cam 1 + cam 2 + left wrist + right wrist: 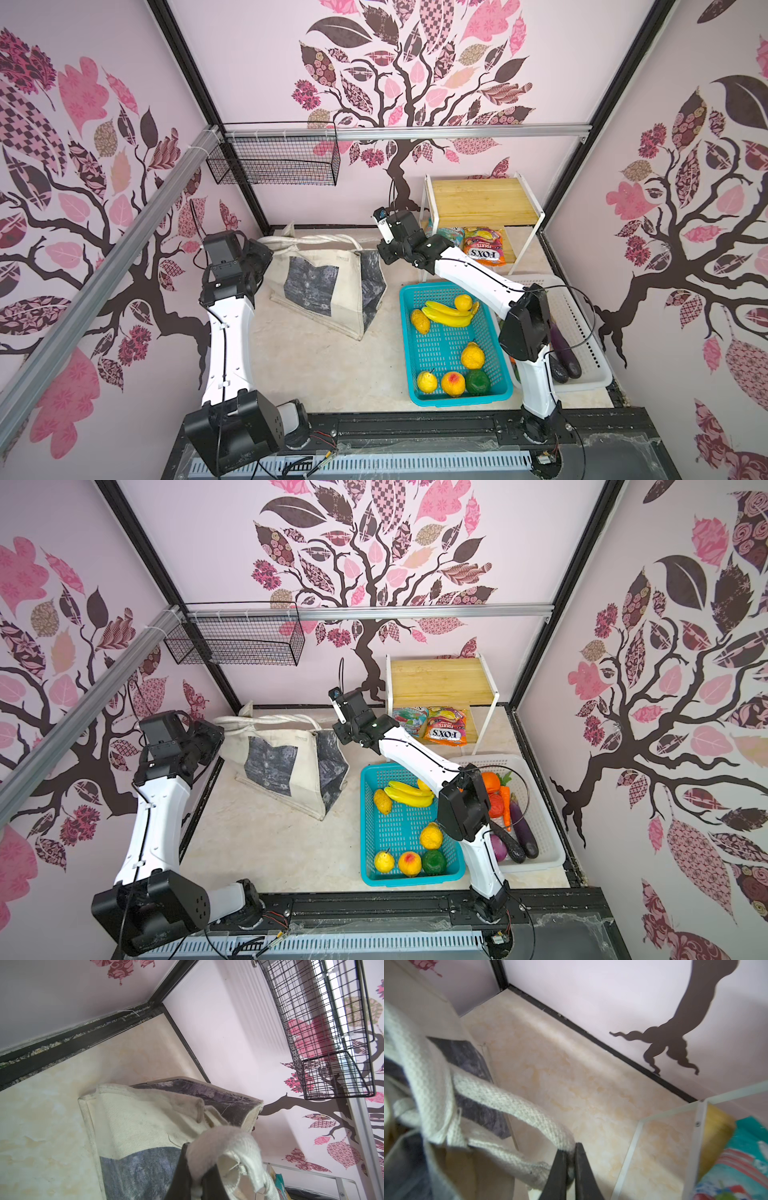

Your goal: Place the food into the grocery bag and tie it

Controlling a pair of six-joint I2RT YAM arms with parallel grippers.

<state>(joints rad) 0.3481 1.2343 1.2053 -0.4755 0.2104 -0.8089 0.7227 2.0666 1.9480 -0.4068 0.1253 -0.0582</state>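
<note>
Flanking the grocery bag, left gripper and right gripper pinch its straps.

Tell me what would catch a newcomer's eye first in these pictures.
The canvas bag stands out at the back of the table, with the left gripper and the right gripper each shut on a strap. To its right in both top views, a teal basket holds bright toy fruit. Behind that, snack packets sit under a small wooden shelf.
</note>
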